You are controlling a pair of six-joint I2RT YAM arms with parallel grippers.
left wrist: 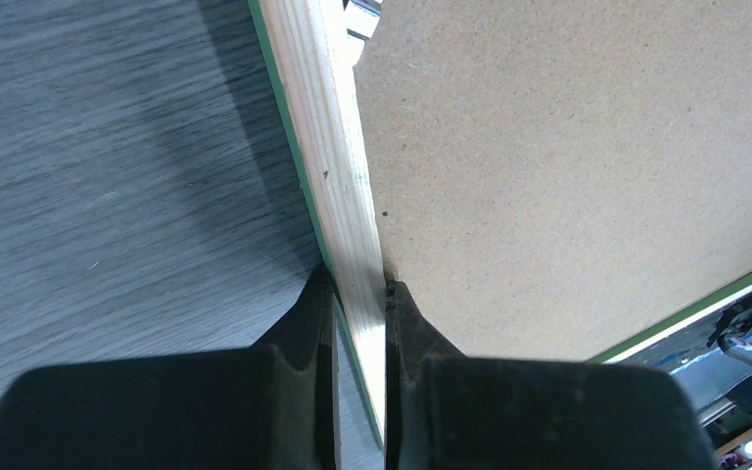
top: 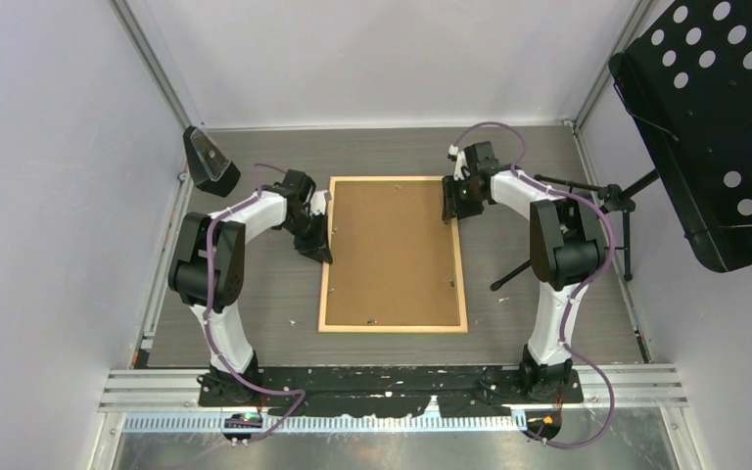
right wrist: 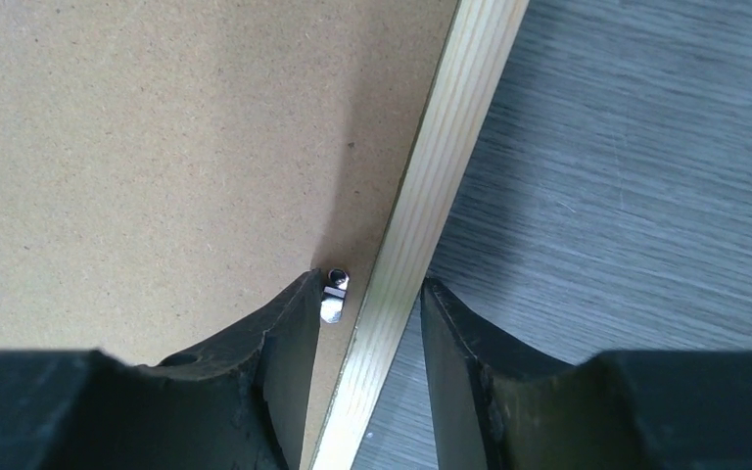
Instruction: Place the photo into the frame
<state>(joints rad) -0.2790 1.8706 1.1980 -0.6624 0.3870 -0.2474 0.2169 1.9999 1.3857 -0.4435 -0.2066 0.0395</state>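
The frame [top: 324, 289] lies back up on the table, light wood rails showing, with a thin green edge in the left wrist view [left wrist: 333, 147]. A plain brown backing board [top: 392, 250] fills it. The photo is not in view. My left gripper [top: 315, 250] is shut on the frame's left rail, fingers pinching the wood [left wrist: 357, 304]. My right gripper [top: 450, 211] is open and straddles the right rail [right wrist: 441, 176] near the far corner: one finger rests over the board beside a small metal tab [right wrist: 334, 294], the other over the table, with a gap to the wood.
A black perforated music stand [top: 715, 127] with tripod legs [top: 587, 186] stands at the right, close to the right arm. A black wedge-shaped object [top: 211, 162] sits at the back left. Walls close the table on three sides.
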